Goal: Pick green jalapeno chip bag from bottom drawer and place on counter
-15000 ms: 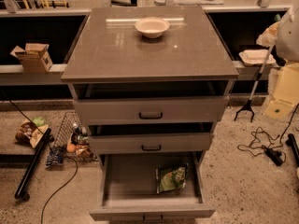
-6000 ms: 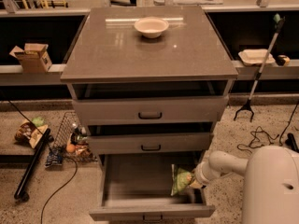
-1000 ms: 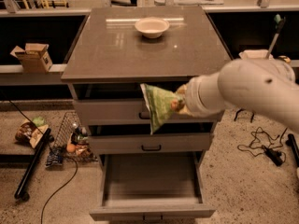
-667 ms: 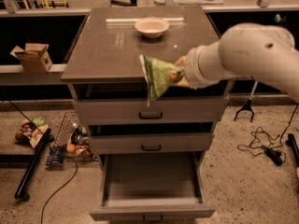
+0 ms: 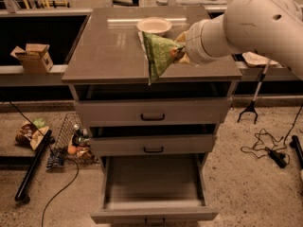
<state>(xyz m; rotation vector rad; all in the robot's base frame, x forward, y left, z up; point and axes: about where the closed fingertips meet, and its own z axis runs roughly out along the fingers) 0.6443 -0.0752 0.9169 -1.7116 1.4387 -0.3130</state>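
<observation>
The green jalapeno chip bag (image 5: pixel 158 54) hangs in the air over the front right part of the counter (image 5: pixel 109 51), its lower tip near the counter's front edge. My gripper (image 5: pixel 179 51) is shut on the bag's right side, at the end of the big white arm (image 5: pixel 246 25) that reaches in from the right. The bottom drawer (image 5: pixel 154 186) stands pulled open at the foot of the cabinet, with nothing showing inside it.
A white bowl (image 5: pixel 154 25) sits at the back of the counter, just behind the bag. The two upper drawers (image 5: pixel 152 113) are shut or nearly so. Snack bags, a wire basket (image 5: pixel 71 141) and cables lie on the floor at the left. A cardboard box (image 5: pixel 33 56) sits on the left ledge.
The bag has gone from lying in the bottom drawer to being held in my gripper. Over the last second it rose from in front of the top drawer to above the counter.
</observation>
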